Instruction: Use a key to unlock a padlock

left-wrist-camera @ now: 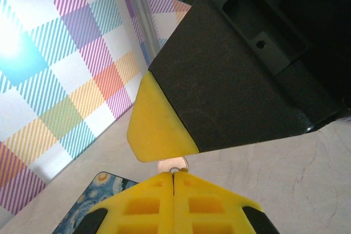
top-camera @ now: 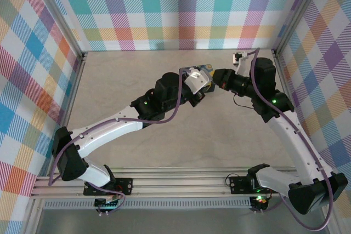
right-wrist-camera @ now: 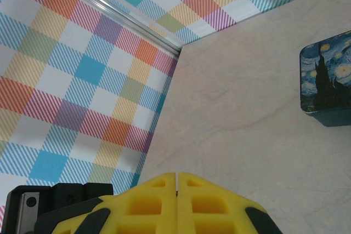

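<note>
Pinching a coppery key point(left-wrist-camera: 173, 164), left end effector point(left-wrist-camera: 173, 175); starry tin point(right-wrist-camera: 326, 80) lidded.

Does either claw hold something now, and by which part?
The left claw pinches a small coppery piece, probably the key; its rounded end with a hole sticks out. The right claw is shut, nothing visible in it.

L arm point(top-camera: 109, 127) runs from its near-left base up and rightward to centre. R arm point(top-camera: 299, 141) rises from near-right, elbow bent, forearm turned left. The wrists nearly meet, tip to tip. L gripper point(left-wrist-camera: 173, 182): fingers pressed together, pinching key point(left-wrist-camera: 173, 165) at tips. R gripper point(right-wrist-camera: 176, 182): fingers closed too, w/ one R fingertip point(left-wrist-camera: 159, 130) just above L tips.
</note>
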`<state>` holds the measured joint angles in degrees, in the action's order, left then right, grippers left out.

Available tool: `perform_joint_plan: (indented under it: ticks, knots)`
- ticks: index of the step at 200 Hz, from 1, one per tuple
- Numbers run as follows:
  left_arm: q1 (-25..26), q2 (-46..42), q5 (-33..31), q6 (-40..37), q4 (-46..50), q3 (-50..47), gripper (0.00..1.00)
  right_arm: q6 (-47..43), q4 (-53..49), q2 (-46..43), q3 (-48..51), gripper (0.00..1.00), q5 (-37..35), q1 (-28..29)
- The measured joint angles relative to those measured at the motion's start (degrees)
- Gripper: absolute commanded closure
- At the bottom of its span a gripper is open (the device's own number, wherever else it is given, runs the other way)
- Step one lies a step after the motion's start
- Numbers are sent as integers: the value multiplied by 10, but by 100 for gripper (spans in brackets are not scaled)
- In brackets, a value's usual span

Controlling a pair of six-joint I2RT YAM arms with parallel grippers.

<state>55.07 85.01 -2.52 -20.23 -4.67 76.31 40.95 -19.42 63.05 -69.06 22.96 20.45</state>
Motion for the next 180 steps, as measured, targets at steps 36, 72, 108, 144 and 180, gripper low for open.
perform_joint_plan:
  ticks: [36, 72, 108, 144, 180]
  knots:
    - [0, 0, 9, 1, 0, -8, 65, 6, -3, 2, 0, 100, 3, 3]
    - [0, 0, 9, 0, 0, -11, 65, 8, -2, 2, 0, 100, 9, 3]
    - [0, 0, -1, -2, 1, -11, 67, 12, -2, 2, 0, 100, 14, 3]
    - [0, 0, -11, -8, 3, -10, 76, 19, -3, 7, 0, 100, 17, 5]
    - [0, 3, -23, -13, 11, -6, 96, 22, -3, 14, 0, 98, 16, 6]
